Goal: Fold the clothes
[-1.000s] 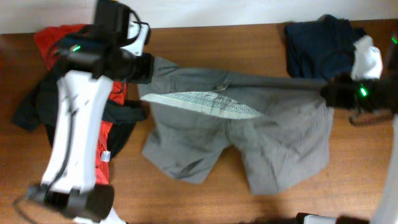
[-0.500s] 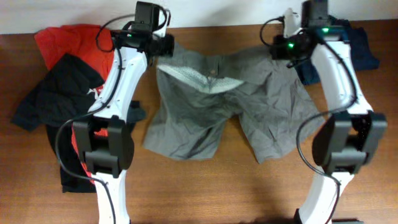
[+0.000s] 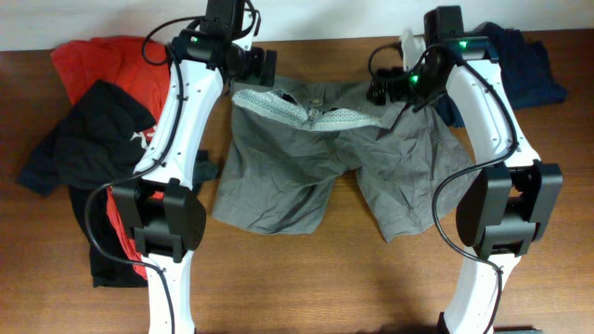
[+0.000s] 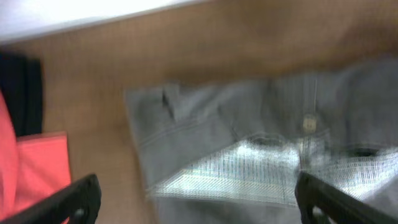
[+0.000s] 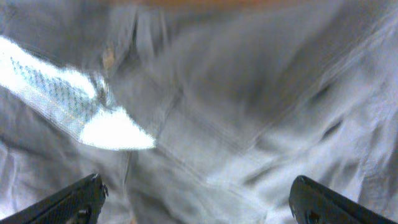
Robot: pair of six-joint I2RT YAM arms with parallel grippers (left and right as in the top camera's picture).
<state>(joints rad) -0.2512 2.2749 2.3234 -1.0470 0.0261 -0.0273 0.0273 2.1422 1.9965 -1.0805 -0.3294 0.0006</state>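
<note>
Overhead view is showing the grey shorts [image 3: 316, 172] lying spread on the wooden table [image 3: 306, 288]. The waistband is toward the far edge and both legs are pointing toward the near edge. The pale speckled lining [image 3: 306, 113] is facing up along the top, where the waistband is flopping over.

The left gripper [image 3: 263, 65] is hanging over the left waistband corner. The right gripper [image 3: 383, 86] is hanging over the right side of the waistband. Both arms are reaching in from the near edge.

The red shirt [image 3: 79, 60] and black shirt [image 3: 83, 139] are lying heaped at the far left, with the black one partly on top and a bit of white print showing. A navy garment [image 3: 524, 70] is sitting at the far right corner, apart from the shorts.

Left wrist view, blurred, is looking down on the waistband corner, the lining and a button [image 4: 308, 124]. Its fingers [image 4: 78, 199] are spread wide with nothing clamped between them. Right wrist view is showing wrinkled grey cloth and the lining tip. That claw's fingers [image 5: 317, 202] are also spread wide and gripping nothing. Cannot tell whether either claw is touching the cloth.
</note>
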